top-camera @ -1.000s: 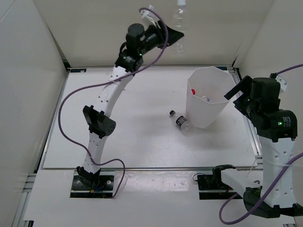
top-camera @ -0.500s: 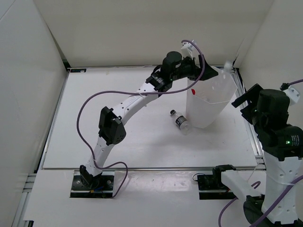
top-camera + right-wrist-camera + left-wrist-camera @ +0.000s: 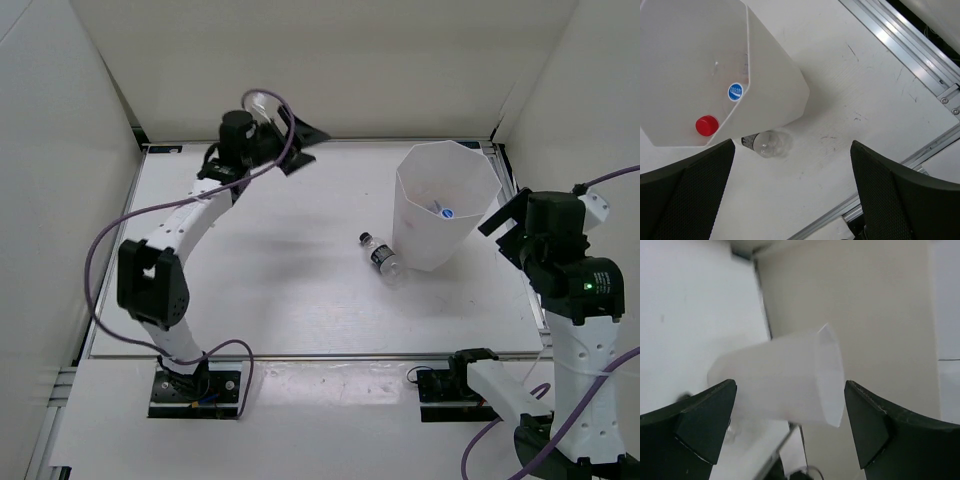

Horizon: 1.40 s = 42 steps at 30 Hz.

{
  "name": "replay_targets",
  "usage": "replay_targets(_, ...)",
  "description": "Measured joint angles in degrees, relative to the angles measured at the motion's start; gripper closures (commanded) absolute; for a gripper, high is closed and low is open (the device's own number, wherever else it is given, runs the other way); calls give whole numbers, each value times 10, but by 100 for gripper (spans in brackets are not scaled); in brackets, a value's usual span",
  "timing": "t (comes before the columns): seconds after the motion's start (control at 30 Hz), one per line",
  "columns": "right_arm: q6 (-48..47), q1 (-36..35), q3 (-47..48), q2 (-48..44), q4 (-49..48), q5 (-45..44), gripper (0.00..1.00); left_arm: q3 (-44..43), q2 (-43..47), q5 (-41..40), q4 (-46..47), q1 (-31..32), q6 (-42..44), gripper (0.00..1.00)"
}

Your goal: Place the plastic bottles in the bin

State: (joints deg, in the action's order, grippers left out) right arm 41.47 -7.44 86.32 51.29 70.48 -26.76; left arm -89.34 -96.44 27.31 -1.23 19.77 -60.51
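Note:
The white faceted bin (image 3: pixel 428 246) stands upright at the right of the table. Inside it, the right wrist view shows a red cap (image 3: pixel 707 125) and a blue-white round label (image 3: pixel 735 91) of plastic bottles. A black-capped clear bottle (image 3: pixel 382 256) lies on the table against the bin's near-left side, its rounded base (image 3: pixel 768 143) showing in the right wrist view. My left gripper (image 3: pixel 304 148) hangs open and empty over the far edge, well left of the bin (image 3: pixel 785 385). My right gripper (image 3: pixel 498 222) is open and empty, beside the bin's right wall (image 3: pixel 775 85).
Cream enclosure walls (image 3: pixel 420 70) close in the back and sides. An aluminium rail (image 3: pixel 900 37) runs along the table's right edge. The left arm's purple cable (image 3: pixel 110 250) loops over the left half of the table.
The left arm carried a clear bottle from high at the back to over the bin, opened, and swung back to the far left empty. The bin stayed upright.

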Motion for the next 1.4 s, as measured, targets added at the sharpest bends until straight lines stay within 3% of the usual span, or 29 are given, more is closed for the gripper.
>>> replay_targets(0.17, 14, 0, -35, -2, 1, 19, 0, 75, -114, 85, -11, 25, -48, 0)
replay_targets(0.37, 17, 0, -40, 5, 1, 33, 0, 112, -219, 115, -52, 73, -71, 0)
replay_targets(0.63, 13, 0, -40, 5, 1, 33, 0, 44, -285, 151, -43, 120, -86, 0)
replay_targets(1.13, -14, 0, -40, 28, 1, 27, 0, -59, -392, 168, -36, 139, -109, 0)
replay_targets(1.23, -14, 0, -40, 30, 1, 27, 0, -116, -430, 183, -31, 146, -115, 10)
replay_targets(1.27, -14, 0, -40, 30, 1, 27, 0, -130, -440, 187, -29, 148, -116, 21)
replay_targets(1.3, -14, 0, -40, 30, 1, 28, 0, -141, -448, 191, -28, 150, -118, 23)
replay_targets(1.4, -14, 4, -40, 30, 1, 29, 0, -145, -459, 202, -27, 155, -116, 34)
